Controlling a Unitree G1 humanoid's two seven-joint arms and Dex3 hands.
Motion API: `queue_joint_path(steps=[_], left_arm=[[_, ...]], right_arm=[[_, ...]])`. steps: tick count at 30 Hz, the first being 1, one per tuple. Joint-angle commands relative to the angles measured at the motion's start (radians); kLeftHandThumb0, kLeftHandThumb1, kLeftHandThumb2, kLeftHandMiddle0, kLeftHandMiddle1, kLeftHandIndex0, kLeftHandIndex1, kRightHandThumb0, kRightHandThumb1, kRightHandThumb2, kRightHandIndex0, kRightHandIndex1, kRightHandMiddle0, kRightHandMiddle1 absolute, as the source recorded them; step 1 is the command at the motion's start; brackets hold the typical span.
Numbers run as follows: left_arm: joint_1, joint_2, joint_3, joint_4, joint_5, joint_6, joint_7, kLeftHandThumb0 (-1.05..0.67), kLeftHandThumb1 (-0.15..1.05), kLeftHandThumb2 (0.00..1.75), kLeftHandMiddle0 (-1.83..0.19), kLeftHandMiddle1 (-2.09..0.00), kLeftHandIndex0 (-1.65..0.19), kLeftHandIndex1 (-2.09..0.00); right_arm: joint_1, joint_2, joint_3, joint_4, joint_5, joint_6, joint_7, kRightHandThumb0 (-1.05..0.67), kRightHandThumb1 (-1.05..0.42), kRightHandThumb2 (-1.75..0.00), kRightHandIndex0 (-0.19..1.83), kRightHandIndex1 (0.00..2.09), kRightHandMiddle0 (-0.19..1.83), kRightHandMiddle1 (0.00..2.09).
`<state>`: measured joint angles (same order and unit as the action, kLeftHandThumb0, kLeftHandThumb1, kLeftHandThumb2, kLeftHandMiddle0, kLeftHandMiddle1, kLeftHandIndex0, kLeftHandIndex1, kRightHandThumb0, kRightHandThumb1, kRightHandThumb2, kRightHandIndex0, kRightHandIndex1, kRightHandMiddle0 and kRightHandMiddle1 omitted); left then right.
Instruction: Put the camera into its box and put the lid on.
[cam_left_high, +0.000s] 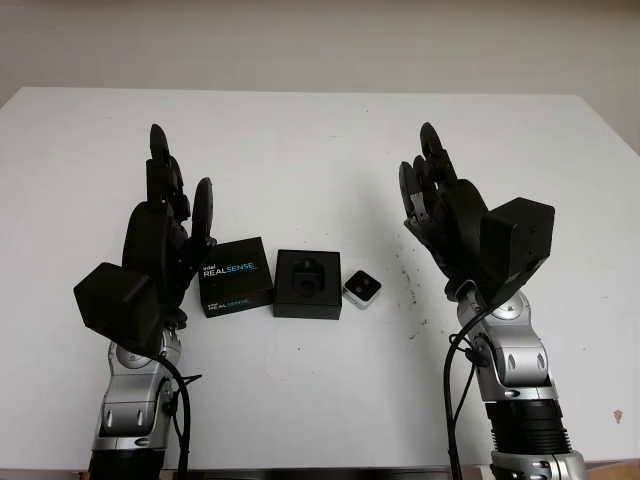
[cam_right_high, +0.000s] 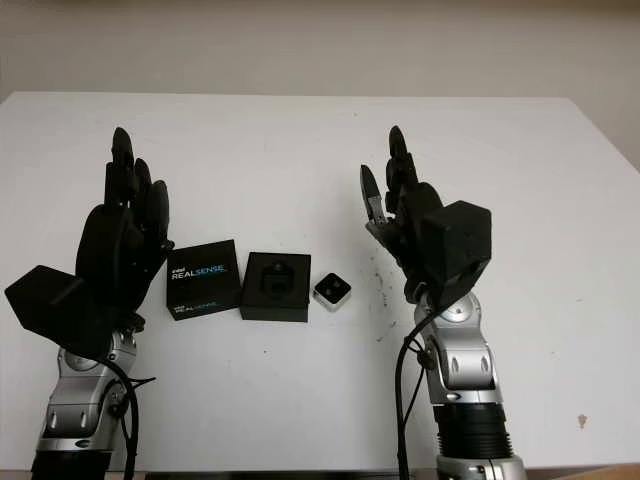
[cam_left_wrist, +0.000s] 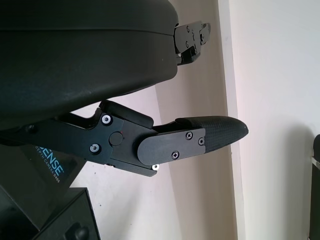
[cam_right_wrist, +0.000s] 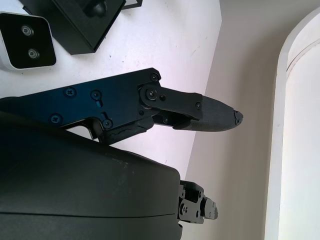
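- The small silver-white square camera (cam_left_high: 362, 288) with a dark lens face lies on the white table (cam_left_high: 320, 140), just beside the right edge of the open black square box (cam_left_high: 308, 284).
- The box's moulded inner recess holds nothing.
- The flat black lid printed "REALSENSE" (cam_left_high: 236, 276) lies just left of the box, printed side up.
- The left hand (cam_left_high: 168, 215) is raised beside the lid, released, holding nothing.
- The right hand (cam_left_high: 432, 195) is raised well right of the camera, also released, fingers pointing away from the robot.
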<state>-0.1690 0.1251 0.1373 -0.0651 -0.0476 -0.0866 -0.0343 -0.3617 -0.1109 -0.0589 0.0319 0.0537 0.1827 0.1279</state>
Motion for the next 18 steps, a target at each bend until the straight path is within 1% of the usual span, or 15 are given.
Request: queue_joint_path(steps=[1, 6, 18], left_arm=[[-0.021, 0.012, 0.004, -0.006, -0.001, 0.002, -0.003, -0.76, 1.05, 0.56, 0.19, 0.0, 0.19, 0.0], [-0.019, 0.013, 0.006, -0.006, -0.015, 0.002, -0.01, -0.75, 1.05, 0.55, 0.19, 0.0, 0.19, 0.0], [-0.015, 0.003, 0.001, 0.004, -0.014, -0.014, -0.003, -0.76, 1.05, 0.54, 0.19, 0.0, 0.19, -0.01]], right_arm=[[-0.019, -0.009, 0.002, 0.009, 0.0, -0.02, 0.003, -0.66, -1.05, -0.56, -0.16, 0.05, -0.14, 0.05], [-0.015, -0.005, -0.001, 0.012, 0.01, -0.017, 0.01, -0.64, -1.05, -0.56, -0.16, 0.05, -0.14, 0.05], [-0.008, -0.016, -0.001, 0.02, 0.005, -0.033, 0.021, -0.67, -1.05, -0.55, -0.15, 0.06, -0.13, 0.05]])
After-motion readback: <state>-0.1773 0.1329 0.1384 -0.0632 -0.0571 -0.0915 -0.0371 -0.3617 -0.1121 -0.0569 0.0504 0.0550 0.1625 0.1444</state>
